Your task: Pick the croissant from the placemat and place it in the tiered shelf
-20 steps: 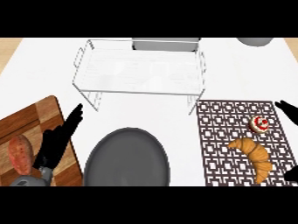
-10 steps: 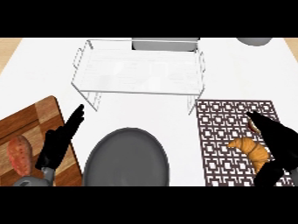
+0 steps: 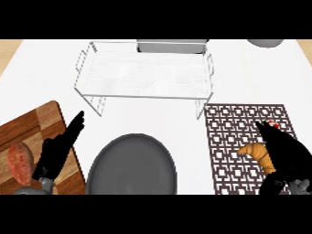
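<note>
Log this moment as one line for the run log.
phase: grasping | right hand: over croissant on placemat | left hand: open, resting by cutting board | tiered shelf: no croissant

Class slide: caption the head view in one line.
Right hand covers the croissant on the placemat, shelf beyond.

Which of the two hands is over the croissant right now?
The right hand, at the view's right over the placemat, covers part of the croissant. The left hand rests by the wooden cutting board.
</note>
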Robot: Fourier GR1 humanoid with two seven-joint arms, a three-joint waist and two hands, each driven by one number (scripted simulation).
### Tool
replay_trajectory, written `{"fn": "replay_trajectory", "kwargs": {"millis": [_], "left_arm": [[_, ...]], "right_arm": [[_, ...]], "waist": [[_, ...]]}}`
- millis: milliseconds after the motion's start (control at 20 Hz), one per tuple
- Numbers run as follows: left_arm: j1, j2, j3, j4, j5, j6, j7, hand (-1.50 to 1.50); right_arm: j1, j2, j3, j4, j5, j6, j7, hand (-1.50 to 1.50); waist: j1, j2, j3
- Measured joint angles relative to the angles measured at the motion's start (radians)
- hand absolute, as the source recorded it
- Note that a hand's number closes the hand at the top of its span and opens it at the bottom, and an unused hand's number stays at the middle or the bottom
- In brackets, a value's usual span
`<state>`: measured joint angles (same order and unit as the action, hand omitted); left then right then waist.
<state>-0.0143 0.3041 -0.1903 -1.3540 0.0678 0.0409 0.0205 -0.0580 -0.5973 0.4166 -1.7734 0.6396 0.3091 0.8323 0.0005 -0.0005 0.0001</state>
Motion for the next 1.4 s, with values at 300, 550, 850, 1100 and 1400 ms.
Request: {"fn": "replay_trajectory", "kwargs": {"millis": [300,550,850,1100,1400], "left_arm": [[-0.012,-0.012,0.037,-0.022,-0.019,-0.033,0.032,0.00],[-0.007,-0.046,0.050,-0.007,-0.054,-0.041,0.017,0.00],[-0.013,-0.067,0.074,-0.009,-0.080,-0.057,0.031,0.00],[0.015,-0.070,0.094,-0.036,-0.086,-0.085,0.030,0.00],[0.008,-0.098,0.104,-0.041,-0.113,-0.083,0.041,0.00]], "right_arm": [[0.036,0.032,-0.031,0.026,0.096,0.017,-0.052,-1.50],[0.042,0.070,-0.064,0.078,0.162,0.034,-0.102,-1.50],[0.075,0.105,-0.088,0.130,0.240,0.015,-0.175,-1.50],[0.009,0.149,-0.123,0.237,0.290,0.017,-0.222,-1.50],[0.000,0.182,-0.152,0.302,0.330,-0.008,-0.293,1.50]], "waist": [[-0.001,0.000,0.000],[-0.001,0.000,0.000],[-0.001,-0.001,-0.001],[0.002,-0.002,-0.003],[0.002,-0.006,-0.008]]}}
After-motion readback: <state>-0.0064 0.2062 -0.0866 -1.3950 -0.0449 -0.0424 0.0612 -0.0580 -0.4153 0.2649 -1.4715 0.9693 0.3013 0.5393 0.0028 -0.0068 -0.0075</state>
